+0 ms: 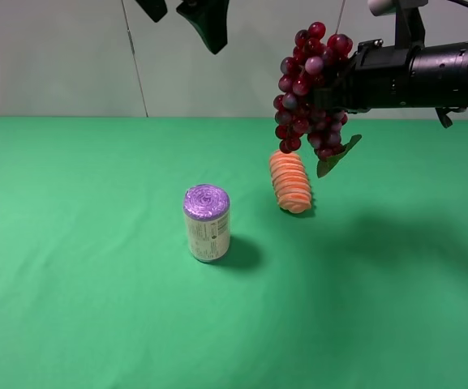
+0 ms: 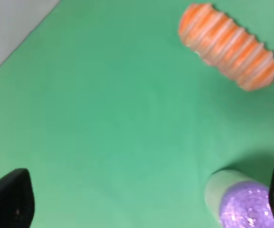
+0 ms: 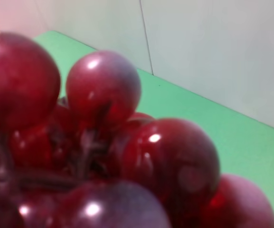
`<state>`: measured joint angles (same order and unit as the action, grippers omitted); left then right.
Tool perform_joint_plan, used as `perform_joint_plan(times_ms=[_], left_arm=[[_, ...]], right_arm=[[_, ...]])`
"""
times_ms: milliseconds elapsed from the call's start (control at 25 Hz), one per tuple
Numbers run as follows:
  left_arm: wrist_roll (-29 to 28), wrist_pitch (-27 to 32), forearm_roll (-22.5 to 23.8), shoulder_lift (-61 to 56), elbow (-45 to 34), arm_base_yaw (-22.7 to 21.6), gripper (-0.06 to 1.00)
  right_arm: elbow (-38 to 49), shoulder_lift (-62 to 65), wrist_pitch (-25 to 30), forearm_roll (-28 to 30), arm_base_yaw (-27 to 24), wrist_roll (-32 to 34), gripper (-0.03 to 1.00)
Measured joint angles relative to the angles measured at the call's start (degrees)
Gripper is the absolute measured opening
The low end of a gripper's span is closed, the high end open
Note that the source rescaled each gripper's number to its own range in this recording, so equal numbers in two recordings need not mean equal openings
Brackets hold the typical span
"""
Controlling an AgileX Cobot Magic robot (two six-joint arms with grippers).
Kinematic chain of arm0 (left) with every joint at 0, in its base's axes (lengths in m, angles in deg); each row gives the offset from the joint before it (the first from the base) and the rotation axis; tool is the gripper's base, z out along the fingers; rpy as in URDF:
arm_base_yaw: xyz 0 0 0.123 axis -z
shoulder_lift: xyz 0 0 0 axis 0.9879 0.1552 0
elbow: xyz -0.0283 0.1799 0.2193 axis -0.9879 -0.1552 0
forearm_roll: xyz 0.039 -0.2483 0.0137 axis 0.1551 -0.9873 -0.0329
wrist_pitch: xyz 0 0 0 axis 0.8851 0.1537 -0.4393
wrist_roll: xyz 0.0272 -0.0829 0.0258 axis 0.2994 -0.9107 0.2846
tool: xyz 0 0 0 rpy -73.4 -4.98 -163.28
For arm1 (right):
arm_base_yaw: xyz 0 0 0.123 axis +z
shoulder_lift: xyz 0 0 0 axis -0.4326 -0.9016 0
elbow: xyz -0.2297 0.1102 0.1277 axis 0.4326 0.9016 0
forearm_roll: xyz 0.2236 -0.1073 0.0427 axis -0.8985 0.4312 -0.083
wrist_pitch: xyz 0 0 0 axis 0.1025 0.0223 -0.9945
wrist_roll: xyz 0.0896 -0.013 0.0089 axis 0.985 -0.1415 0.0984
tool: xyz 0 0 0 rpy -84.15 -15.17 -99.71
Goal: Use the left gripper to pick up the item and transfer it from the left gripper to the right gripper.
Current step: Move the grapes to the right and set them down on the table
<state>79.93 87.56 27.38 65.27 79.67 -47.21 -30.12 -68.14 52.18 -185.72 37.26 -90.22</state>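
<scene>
The item, a bunch of dark red and purple grapes (image 1: 302,81) with a green leaf (image 1: 336,156) at its lower end, hangs in the air over the far right part of the table. My right gripper (image 1: 331,96) is shut on it from the right. In the right wrist view the grapes (image 3: 103,152) fill the picture and hide the fingers. My left gripper (image 1: 178,14) is high at the back, left of the bunch and apart from it, open and empty. The left wrist view shows its fingertips (image 2: 8,202) spread wide above the green cloth.
A purple-topped white can (image 1: 207,223) stands upright mid-table, also visible as the can (image 2: 243,204) under the left wrist. An orange ridged bread-like piece (image 1: 289,181) lies just below the hanging grapes; the same bread piece (image 2: 229,45) shows in the left wrist view. Green cloth (image 1: 71,284) covers the table.
</scene>
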Motion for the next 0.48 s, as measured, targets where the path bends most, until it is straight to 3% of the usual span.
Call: perform_joint_plan(times_ms=[240,480], left_arm=[[-1.69,0.0,0.07,-1.31,-2.19,-2.04,0.98],[-3.18,-0.15,2.63,-10.05,-16.23,-3.37,0.98]], right_arm=[[0.0,0.0,-0.02,0.64,0.0,2.07,0.02],[0.0,0.0,-0.02,2.81,0.0,4.35,0.02]])
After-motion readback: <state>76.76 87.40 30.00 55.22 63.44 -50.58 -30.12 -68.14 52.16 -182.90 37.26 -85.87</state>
